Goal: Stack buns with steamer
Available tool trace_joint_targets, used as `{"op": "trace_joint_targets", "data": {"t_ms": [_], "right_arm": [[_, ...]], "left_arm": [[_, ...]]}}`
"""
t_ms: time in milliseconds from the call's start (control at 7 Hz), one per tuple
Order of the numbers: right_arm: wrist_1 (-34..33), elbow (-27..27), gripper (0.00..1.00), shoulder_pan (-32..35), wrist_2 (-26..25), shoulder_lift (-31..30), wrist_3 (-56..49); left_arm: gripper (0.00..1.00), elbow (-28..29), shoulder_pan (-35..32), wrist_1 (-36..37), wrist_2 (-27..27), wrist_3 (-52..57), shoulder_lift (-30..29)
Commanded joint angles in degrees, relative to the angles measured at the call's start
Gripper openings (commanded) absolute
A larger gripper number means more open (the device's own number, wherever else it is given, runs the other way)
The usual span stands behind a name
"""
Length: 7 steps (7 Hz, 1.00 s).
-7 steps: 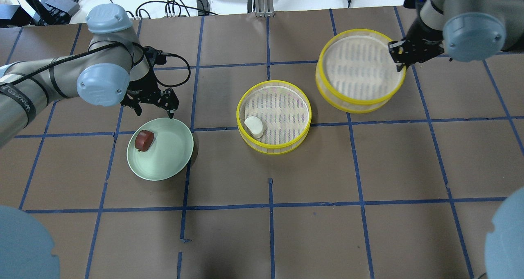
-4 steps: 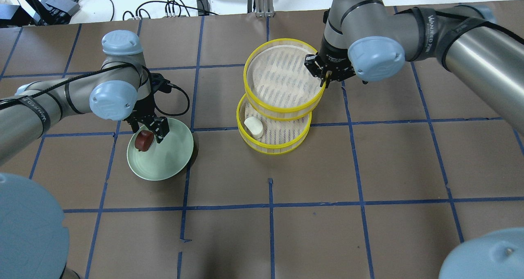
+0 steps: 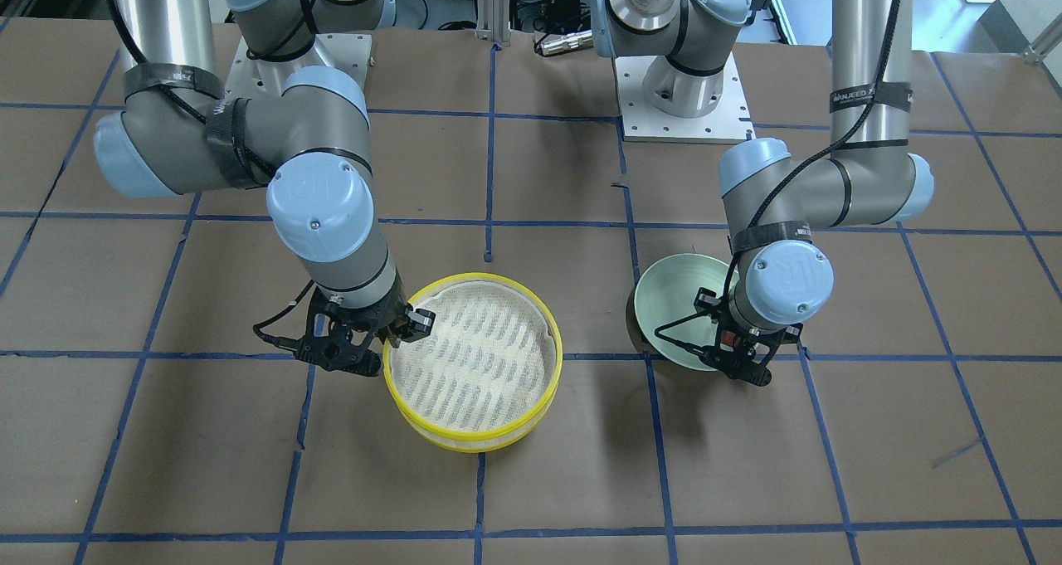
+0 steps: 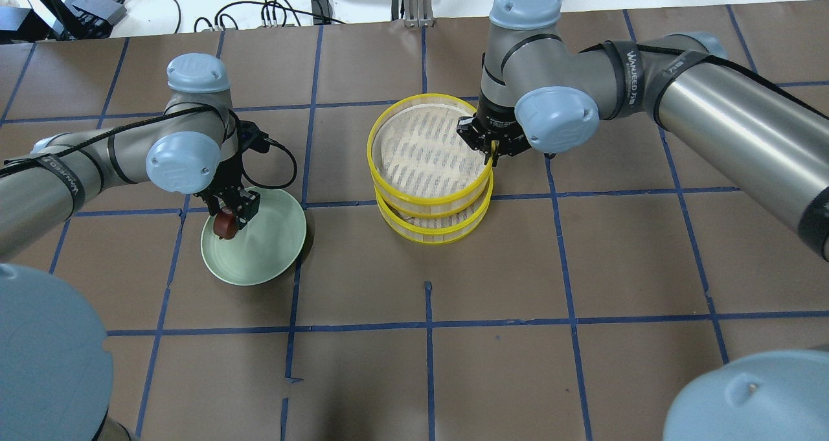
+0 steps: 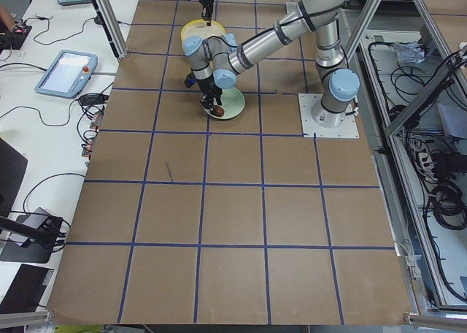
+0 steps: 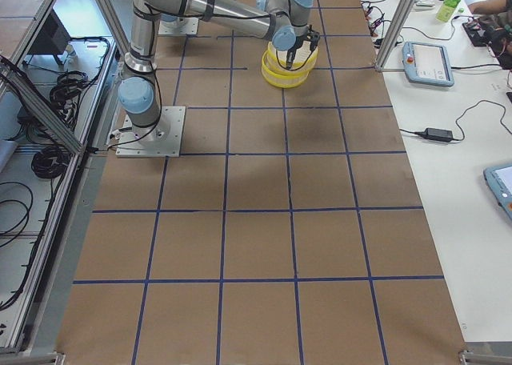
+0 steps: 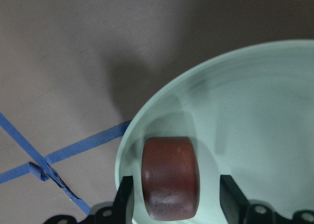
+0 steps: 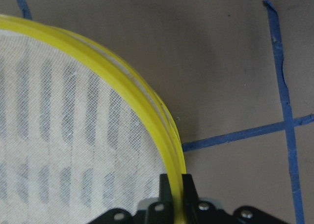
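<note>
Gripping is seen at the right gripper (image 4: 490,153): its jaws are drawn narrow and pinched on the yellow rim of the upper steamer tray (image 4: 421,146), one finger inside the wall and one outside, as the right wrist view shows (image 8: 175,182). This tray is held level, directly over the lower steamer tray (image 4: 427,228), near the middle of the table (image 4: 583,266). From overhead the two yellow rings are slightly offset, the upper one shifted a little toward the far edge. From the front-facing view they line up almost as one stack. Whether the upper tray is fully seated on the lower one cannot be told. The white mesh floor of the upper tray is bare, and the inside of the lower tray is covered by it.

On the robot's left side, the left gripper (image 4: 228,219) is lowered into the pale green plate (image 4: 272,269). Its jaws are spread wide and set either side of the reddish-brown bun (image 4: 225,226). In the left wrist view the bun (image 7: 170,177) is seen lying on the plate's floor (image 7: 255,111), close to the rim. A narrow gap is left at one of the fingers (image 7: 125,199) and a wider one at the other, so no contact with the bun is shown.

The plate is well apart from the steamer trays.
</note>
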Motion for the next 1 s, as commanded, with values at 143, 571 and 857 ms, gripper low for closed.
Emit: {"op": "trace_joint_targets", "data": {"t_ms": [143, 571, 857], "right_arm": [[0.95, -0.28, 0.06, -0.07, -1.07, -0.34, -0.4], [2.27, 0.95, 0.06, -0.07, -1.43, -1.4, 0.03], [1.31, 2.01, 0.08, 0.02, -0.99, -1.48, 0.3]], "left_arm": [[0.07, 1.04, 0.0, -0.47, -0.77, -2.8, 0.81], [0.08, 1.39, -0.44, -4.33, -24.25, -28.38, 3.01], [0.13, 3.49, -1.05, -6.36, -45.42, -55.82, 4.15]]}}
